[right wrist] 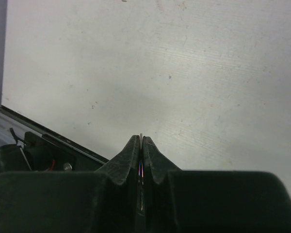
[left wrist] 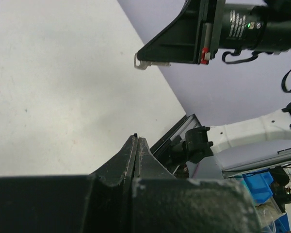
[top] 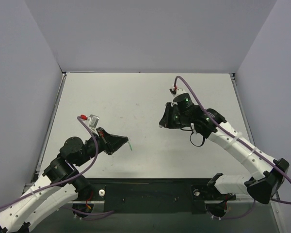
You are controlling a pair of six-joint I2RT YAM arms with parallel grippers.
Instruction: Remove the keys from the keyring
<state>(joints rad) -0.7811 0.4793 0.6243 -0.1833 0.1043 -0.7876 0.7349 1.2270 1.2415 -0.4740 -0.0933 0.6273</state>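
Note:
My left gripper (top: 125, 142) is shut on the keyring, a thin bright green tag (top: 130, 144) that sticks out of its fingertips above the table. In the left wrist view the jaws (left wrist: 137, 139) are pressed together and the tag is hidden. My right gripper (top: 161, 125) is shut on the small silver-grey key, held off the table. The key (left wrist: 141, 62) pokes out of the right fingertips in the left wrist view. It shows as a thin metal edge (right wrist: 142, 136) between the closed jaws in the right wrist view. The key and the tag are apart.
The white table (top: 145, 97) is walled by grey panels at the back and sides. A black base plate (top: 150, 194) runs along the near edge between the arm bases. The right arm's purple cable (top: 199, 104) loops above its wrist.

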